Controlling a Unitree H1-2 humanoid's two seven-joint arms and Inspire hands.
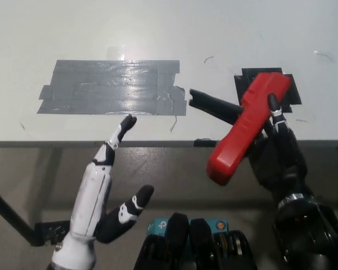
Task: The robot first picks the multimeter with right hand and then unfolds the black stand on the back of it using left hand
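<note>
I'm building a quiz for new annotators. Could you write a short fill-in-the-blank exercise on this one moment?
1. The red multimeter is held by the robot's ____ hand.
2. The white left hand is open and holds ____.
3. A black stand sticks out from the multimeter toward the ____ tape patch on the table.

Missing words: right; nothing; grey

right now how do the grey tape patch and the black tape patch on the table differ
The grey tape patch is wide, made of overlapping shiny strips, and fully in view. The black tape patch is much smaller, roughly square, dark and matte, and mostly covered by the red multimeter held in the right hand. The grey one lies toward the table's left, the black one toward its right. Both are stuck flat on the white top.
</note>
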